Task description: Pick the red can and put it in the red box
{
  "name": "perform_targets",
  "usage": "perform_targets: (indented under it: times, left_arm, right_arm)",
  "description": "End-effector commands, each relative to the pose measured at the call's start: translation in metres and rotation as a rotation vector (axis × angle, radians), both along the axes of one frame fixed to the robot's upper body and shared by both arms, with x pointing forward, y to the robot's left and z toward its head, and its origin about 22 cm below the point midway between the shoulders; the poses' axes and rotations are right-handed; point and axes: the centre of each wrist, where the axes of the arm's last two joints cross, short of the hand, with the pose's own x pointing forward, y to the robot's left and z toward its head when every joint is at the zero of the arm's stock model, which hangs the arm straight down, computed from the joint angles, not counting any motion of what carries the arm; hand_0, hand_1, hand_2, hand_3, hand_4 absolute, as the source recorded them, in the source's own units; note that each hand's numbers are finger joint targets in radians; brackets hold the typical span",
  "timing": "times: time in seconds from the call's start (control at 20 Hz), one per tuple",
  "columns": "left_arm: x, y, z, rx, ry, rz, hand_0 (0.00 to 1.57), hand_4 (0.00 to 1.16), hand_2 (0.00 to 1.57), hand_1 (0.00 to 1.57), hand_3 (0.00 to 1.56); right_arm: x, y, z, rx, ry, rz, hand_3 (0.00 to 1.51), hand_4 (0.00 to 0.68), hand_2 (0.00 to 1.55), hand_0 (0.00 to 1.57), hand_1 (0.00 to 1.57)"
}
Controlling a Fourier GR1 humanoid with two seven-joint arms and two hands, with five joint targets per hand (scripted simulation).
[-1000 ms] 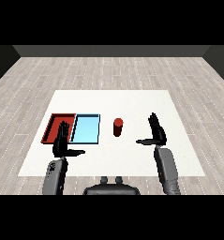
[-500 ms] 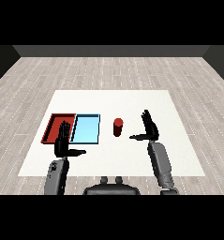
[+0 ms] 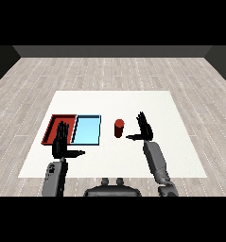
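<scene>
A small red can (image 3: 118,128) stands upright on the white table (image 3: 133,101), just right of the light blue tray (image 3: 86,130). The red tray (image 3: 54,124) lies at the far left, beside the blue one. My right hand (image 3: 143,127) is open, fingers straight up and thumb pointing left, a short gap to the right of the can and not touching it. My left hand (image 3: 62,141) is open too, fingers raised, over the near edge of the red tray.
Both trays hold nothing that I can see. The table's white top stretches to the right and behind the can. A grey wood floor surrounds the table.
My right hand has moved left, closing in on the can, with the forearm swinging inward. The left hand and the can have stayed put.
</scene>
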Motion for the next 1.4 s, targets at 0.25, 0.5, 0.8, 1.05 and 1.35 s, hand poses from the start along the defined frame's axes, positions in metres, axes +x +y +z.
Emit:
perform_targets:
  times: [0.25,0.5,0.8,1.05,1.35]
  left_arm:
    - [-0.004,-0.013,0.015,-0.001,0.006,-0.004,0.0,0.0,0.0,0.0,0.0]
    - [0.012,-0.015,0.025,-0.012,-0.003,-0.001,0.0,0.0,0.0,0.0,0.0]
    - [0.019,-0.005,-0.017,-0.013,0.008,-0.014,0.0,0.0,0.0,0.0,0.0]
    - [-0.001,-0.001,-0.016,-0.008,-0.015,-0.007,0.0,0.0,0.0,0.0,0.0]
    - [-0.002,-0.008,-0.004,-0.024,-0.006,-0.025,0.0,0.0,0.0,0.0,0.0]
  right_arm:
    - [-0.022,0.028,-0.025,0.031,0.042,-0.007,0.0,0.0,0.0,0.0,0.0]
    - [-0.003,0.053,-0.03,0.059,0.058,0.023,0.0,0.0,0.0,0.0,0.0]
    - [0.012,0.048,-0.028,0.088,0.068,0.015,0.0,0.0,0.0,0.0,0.0]
    - [0.014,0.06,-0.025,0.094,0.079,0.046,0.0,0.0,0.0,0.0,0.0]
    - [0.019,0.074,-0.012,0.09,0.092,0.049,0.0,0.0,0.0,0.0,0.0]
